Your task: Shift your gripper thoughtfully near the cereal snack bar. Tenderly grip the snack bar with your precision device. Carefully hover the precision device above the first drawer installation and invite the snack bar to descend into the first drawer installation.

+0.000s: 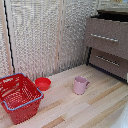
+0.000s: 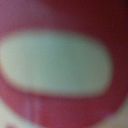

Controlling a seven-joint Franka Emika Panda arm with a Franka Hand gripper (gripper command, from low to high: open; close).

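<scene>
A red basket point(image 1: 19, 97) with a blue rim and handle stands at the lower left of the exterior view, on the light wooden bench point(image 1: 100, 102). It looks open at the top, and I cannot make out anything inside it. Just beside it, toward the middle of the frame, sits a small red bowl point(image 1: 43, 83); what it holds, if anything, is too small to tell. A pink mug point(image 1: 79, 85) stands upright near the centre, apart from the bowl, with its handle toward the exterior view's right.

At the upper right of the frame is the dark brown cabinet point(image 1: 90, 42). Its top drawer point(image 1: 107, 38) is pulled out (the front leans forward from the body), and the silver handle runs along its face. The lower drawer point(image 1: 108, 62) has a like handle and sits further back. The inside of the top drawer is not visible from here.

The snack bar's lower edge shows at the top right of the exterior view. The end effector is not seen in the exterior view, and the wrist view is only a strong blur: a pale greenish oval point(image 2: 55, 60) ringed by pink-red point(image 2: 64, 107). So I cannot tell how far the end effector is open, or whether it holds something.
</scene>
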